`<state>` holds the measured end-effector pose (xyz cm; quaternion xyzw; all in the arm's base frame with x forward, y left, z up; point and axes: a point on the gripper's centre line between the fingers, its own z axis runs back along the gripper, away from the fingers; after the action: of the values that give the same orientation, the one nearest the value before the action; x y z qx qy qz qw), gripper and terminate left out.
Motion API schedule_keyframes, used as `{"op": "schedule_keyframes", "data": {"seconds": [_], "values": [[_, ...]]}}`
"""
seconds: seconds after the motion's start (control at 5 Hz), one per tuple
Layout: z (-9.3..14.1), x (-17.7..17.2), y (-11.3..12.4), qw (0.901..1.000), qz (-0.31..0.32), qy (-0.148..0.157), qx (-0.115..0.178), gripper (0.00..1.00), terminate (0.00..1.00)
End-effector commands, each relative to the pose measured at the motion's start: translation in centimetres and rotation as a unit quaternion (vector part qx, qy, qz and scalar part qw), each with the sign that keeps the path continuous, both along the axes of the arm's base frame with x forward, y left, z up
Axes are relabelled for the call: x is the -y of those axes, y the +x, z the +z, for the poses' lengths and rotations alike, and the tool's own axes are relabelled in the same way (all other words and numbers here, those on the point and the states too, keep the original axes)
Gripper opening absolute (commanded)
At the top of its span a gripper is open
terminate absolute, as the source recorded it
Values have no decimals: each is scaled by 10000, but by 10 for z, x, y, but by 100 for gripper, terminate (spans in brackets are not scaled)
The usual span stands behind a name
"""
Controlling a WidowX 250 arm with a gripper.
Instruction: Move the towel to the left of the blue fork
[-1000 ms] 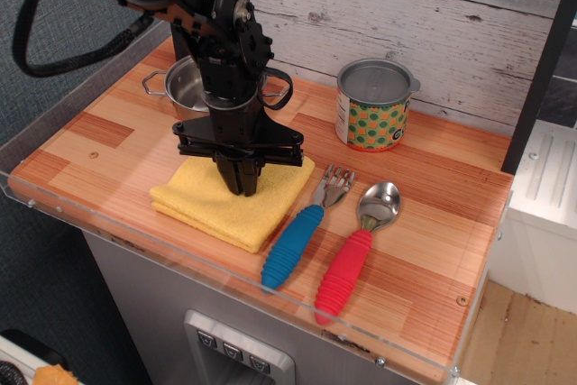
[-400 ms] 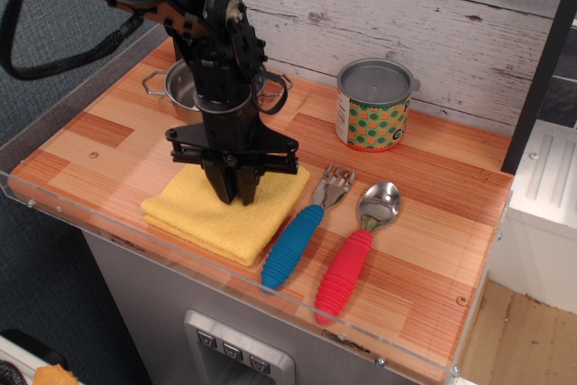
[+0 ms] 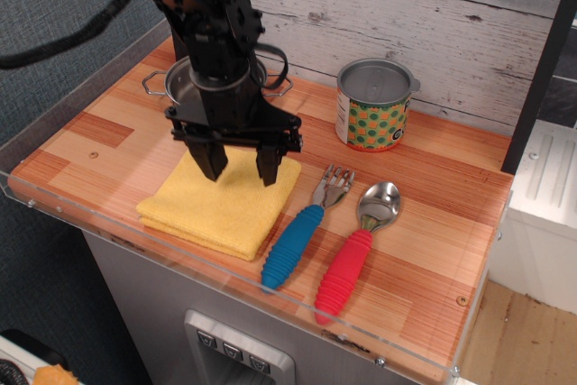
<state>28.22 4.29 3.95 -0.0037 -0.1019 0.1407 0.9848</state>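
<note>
The yellow folded towel [image 3: 212, 209] lies flat on the wooden counter, just left of the blue fork [image 3: 304, 236], whose blue ribbed handle points to the front edge and whose metal tines point back. The towel's right edge is close to the fork's handle. My gripper [image 3: 240, 169] hangs over the towel's back half with its two black fingers spread apart and nothing between them. The fingertips [image 3: 216, 169] are just above the cloth.
A steel pot [image 3: 185, 83] stands behind the towel, partly hidden by my arm. A green dotted can [image 3: 372, 106] stands at the back right. A red-handled spoon [image 3: 354, 254] lies right of the fork. A clear plastic rim [image 3: 180, 254] runs along the counter's edge.
My gripper was shut on the towel's middle; it has opened and lifted slightly. The towel has shifted a little to the left and lies flat.
</note>
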Motion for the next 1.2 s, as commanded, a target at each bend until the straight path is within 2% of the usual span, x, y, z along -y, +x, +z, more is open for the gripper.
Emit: {"op": "schedule_keyframes", "data": {"seconds": [0.0, 0.2, 0.4, 0.6, 0.8, 1.0], "values": [[41, 4, 8, 9985, -93, -3, 536, 100, 0], [49, 9, 9, 9983, -254, -49, 528, 100, 0], [58, 13, 8, 9981, -509, 53, 355, 100, 0], [65, 21, 7, 9972, -680, 29, 314, 100, 0], [69, 34, 12, 9960, -814, 74, 357, 100, 0], [69, 30, 23, 9962, -786, 110, 350, 100, 0]]}}
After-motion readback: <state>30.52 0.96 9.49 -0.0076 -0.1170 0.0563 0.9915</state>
